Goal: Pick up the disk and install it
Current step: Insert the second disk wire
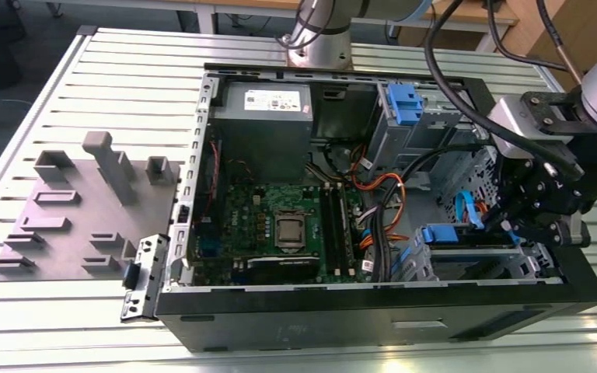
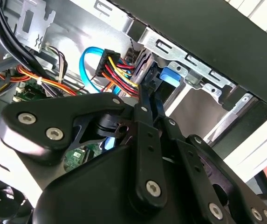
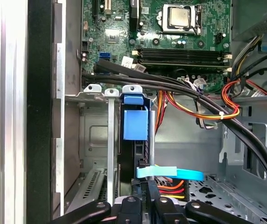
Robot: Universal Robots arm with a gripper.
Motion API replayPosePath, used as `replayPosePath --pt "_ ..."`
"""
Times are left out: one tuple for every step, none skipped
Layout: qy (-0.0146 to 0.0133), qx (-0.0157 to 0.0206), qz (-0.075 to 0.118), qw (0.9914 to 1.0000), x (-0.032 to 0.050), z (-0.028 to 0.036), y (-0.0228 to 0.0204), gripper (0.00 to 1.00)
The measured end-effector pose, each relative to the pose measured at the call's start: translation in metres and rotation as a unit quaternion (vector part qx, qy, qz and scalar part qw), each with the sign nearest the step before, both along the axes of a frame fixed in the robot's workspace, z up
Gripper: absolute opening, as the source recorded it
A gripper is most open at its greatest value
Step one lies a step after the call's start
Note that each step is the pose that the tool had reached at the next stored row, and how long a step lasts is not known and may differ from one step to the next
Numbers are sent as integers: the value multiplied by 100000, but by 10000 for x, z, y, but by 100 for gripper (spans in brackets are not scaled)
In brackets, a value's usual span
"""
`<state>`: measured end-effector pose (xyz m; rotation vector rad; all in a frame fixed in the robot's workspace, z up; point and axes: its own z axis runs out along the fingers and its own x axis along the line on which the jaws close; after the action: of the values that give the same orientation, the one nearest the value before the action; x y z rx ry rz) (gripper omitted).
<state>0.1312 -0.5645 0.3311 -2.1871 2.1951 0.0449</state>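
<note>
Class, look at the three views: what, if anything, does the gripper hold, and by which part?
It cannot be told. The gripper sits at the cabled end of the disk standing in its bay, but no grip shows.

Bright, even light overhead — glare streaks the slatted table point(image 1: 60, 326); the claw point(image 2: 145, 100) looms close, slightly blurred.

Open computer case point(image 1: 382, 318) on slatted table point(image 1: 122, 70); green motherboard point(image 1: 277, 225) inside; grey fixture point(image 1: 81, 210) beside case.
</note>
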Motion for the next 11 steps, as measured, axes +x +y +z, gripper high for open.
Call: replayPosePath --pt "0 -8 -199 100000 0 -6 0 17" --pt "0 -19 -268 100000 0 -7 0 17" --pt "-1 -20 -273 100000 0 -7 0 17" --pt "-2 -23 -279 100000 0 -7 0 17" --pt "-2 -19 -285 100000 0 -7 0 17" --pt "-3 -14 -284 100000 0 -11 0 17" --pt "-2 8 -284 100000 0 -27 0 17" --pt "-4 -51 -283 100000 0 -38 0 17" --pt "-6 -79 -283 100000 0 -45 0 17" --pt "-6 -90 -282 100000 0 -50 0 17" --pt "-2 -82 -284 100000 0 -51 0 17"
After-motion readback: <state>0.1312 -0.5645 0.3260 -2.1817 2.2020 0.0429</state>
